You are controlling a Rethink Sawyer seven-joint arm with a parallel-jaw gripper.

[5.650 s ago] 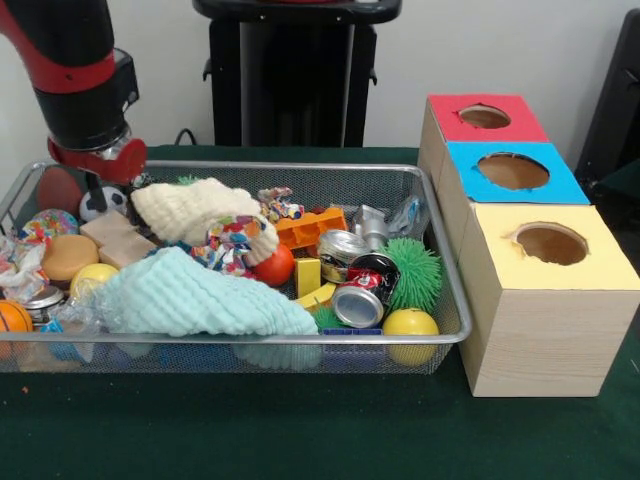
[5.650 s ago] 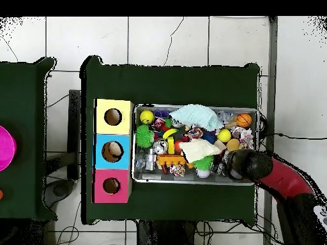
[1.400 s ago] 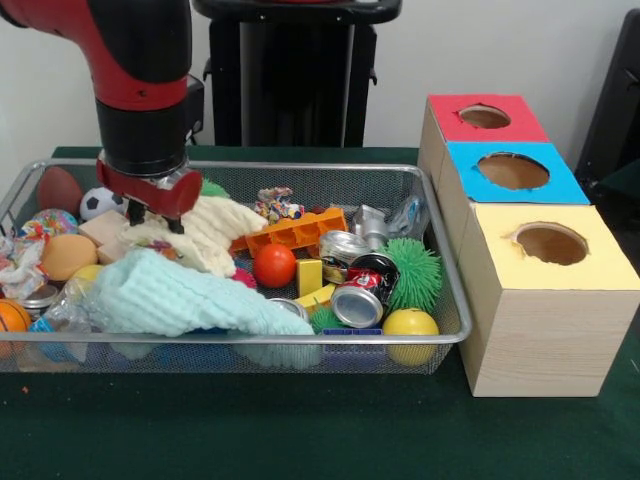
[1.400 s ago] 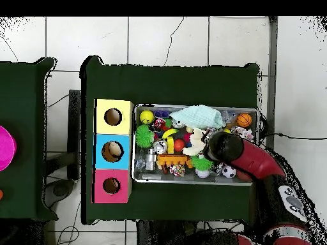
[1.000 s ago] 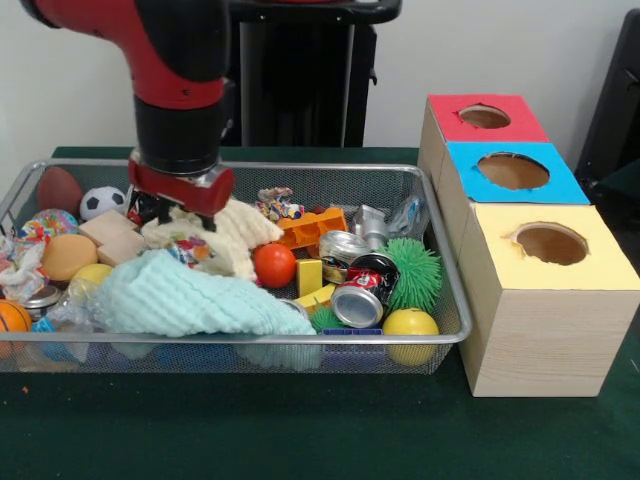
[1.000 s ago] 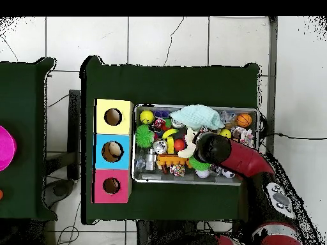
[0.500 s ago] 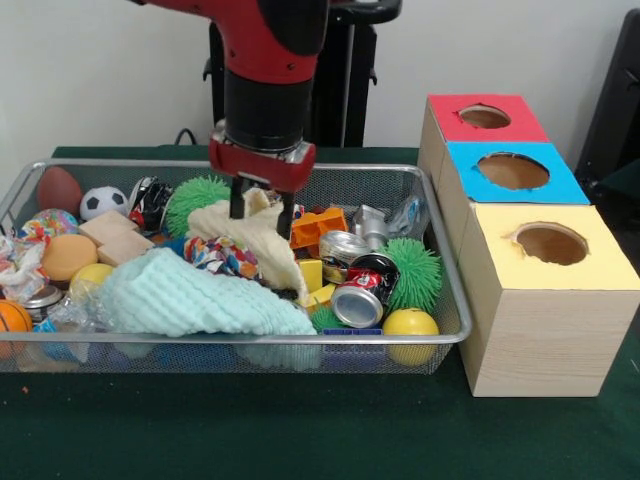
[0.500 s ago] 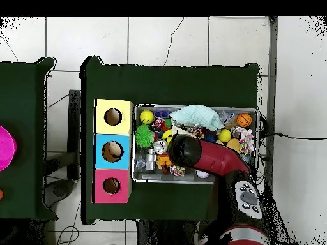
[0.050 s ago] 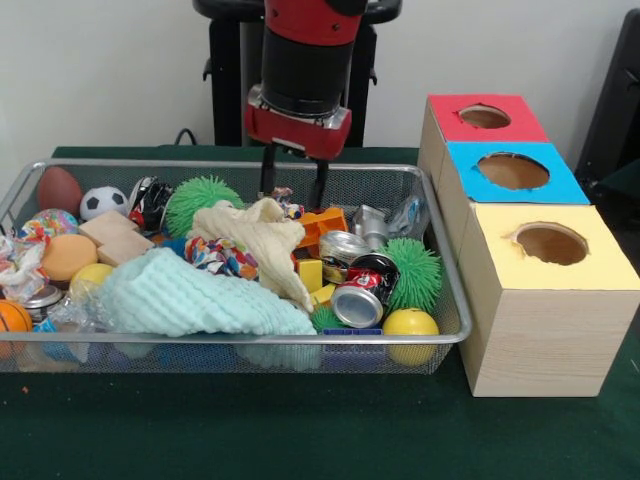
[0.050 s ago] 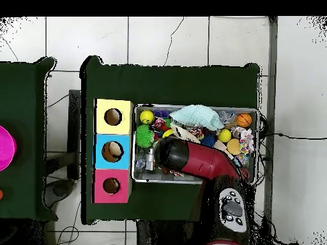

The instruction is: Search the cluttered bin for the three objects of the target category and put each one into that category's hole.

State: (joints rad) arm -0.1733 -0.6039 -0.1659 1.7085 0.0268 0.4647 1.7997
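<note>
Cream cloth (image 9: 262,240) lies heaped mid-basket (image 9: 432,300), beside the orange block (image 9: 322,224) | my gripper (image 9: 292,186) hangs empty, fingers parted, just above it | likely dropped to uncover toys | boxes (image 9: 520,230) beside basket.

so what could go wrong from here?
1. The gripper hangs open and empty just above the cream cloth. Coming straight down could snag that cloth again rather than a target object.
2. The cream cloth and the mint cloth drape over the bin's middle, so items beneath are hidden and a blind grasp may catch the wrong thing.
3. The cans and orange brick sit packed together, so the gripper could jam between them.
</note>
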